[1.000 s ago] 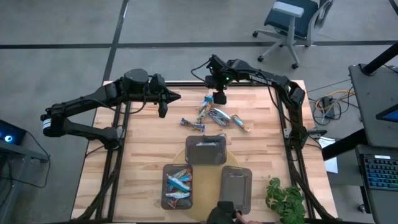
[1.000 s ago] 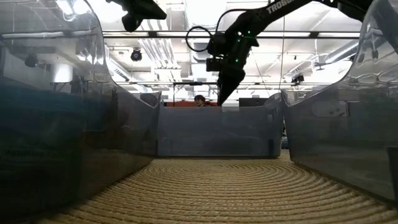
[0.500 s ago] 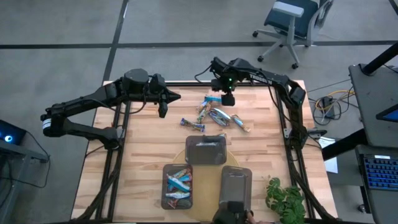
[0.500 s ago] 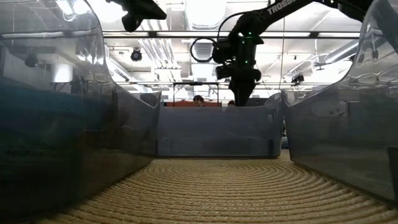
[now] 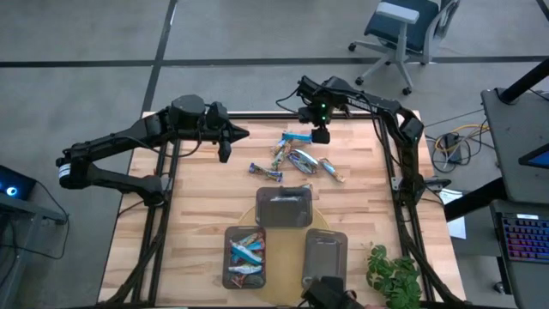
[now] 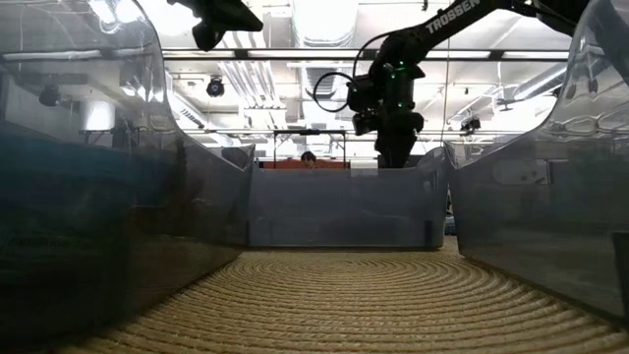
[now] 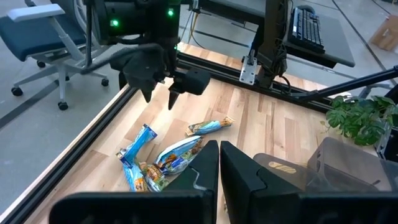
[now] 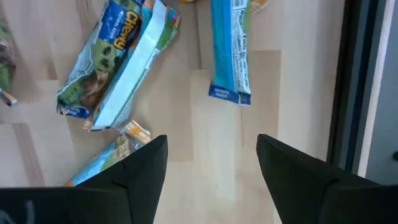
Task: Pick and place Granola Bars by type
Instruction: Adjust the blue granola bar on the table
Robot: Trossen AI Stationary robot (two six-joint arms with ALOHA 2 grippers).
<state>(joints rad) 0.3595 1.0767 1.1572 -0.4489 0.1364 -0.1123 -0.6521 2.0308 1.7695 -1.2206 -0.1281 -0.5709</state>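
Note:
Several wrapped granola bars lie flat on the wood at the far middle: a blue one point(image 5: 296, 137), a green-and-white one point(image 8: 121, 62), and others point(image 5: 302, 160) point(image 5: 266, 172) point(image 5: 331, 170). More bars lie in the near-left grey tray point(image 5: 245, 256). My right gripper point(image 5: 321, 136) hangs open above the table, pointing down, just right of the blue bar point(image 8: 230, 50); only bare wood shows between its fingers point(image 8: 211, 149). My left gripper point(image 5: 225, 148) is shut and holds nothing, raised over the far left.
Two more grey trays point(image 5: 284, 208) point(image 5: 325, 256) sit with the first on a round woven mat point(image 5: 250, 216) at the near middle. A potted plant point(image 5: 395, 275) stands at the near right corner. A black frame rail point(image 8: 348, 93) runs close to my right gripper.
My right gripper has gone toward the table's right edge and a little down, tipping until it points straight down. It has stayed open. The bars have not moved.

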